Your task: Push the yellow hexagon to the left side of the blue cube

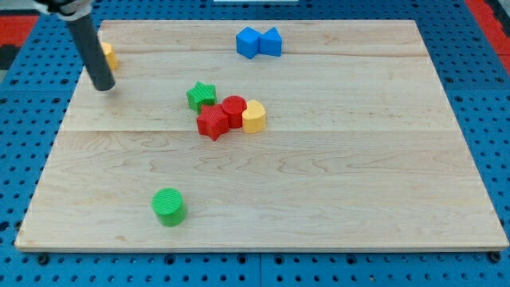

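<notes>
lab bench | blue pegboard base (pixel 32 263) | wooden board (pixel 319 183) | toy blocks

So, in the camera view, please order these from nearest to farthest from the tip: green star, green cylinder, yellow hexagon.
1. yellow hexagon, partly hidden behind the rod, just above my tip.
2. green star, to the view's right.
3. green cylinder, near the view's bottom.

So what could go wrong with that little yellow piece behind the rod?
My tip sits right beside the yellow hexagon, which lies near the board's left edge; a skewed push could slide it off. The blue cube touches another blue block, so arriving too hard could shove both.
</notes>
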